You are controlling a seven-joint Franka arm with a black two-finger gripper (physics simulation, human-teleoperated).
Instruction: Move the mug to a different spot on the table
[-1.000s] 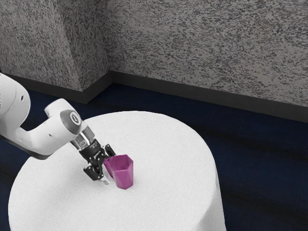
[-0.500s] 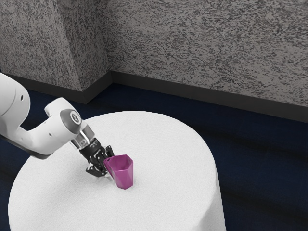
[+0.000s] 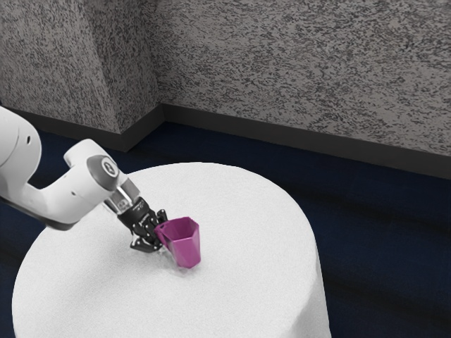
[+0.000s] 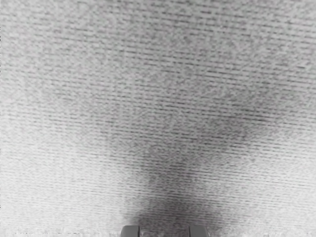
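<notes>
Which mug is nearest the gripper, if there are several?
There is one mug: magenta, faceted, mouth up, held just off the white table. The gripper is at its side toward the exterior view's left.

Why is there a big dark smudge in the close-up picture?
Wrist view: that smudge is a soft shadow on the white table, darkest nearest the gripper. Exterior view: the light is soft and even, with no glare on the magenta mug or the gripper.
</notes>
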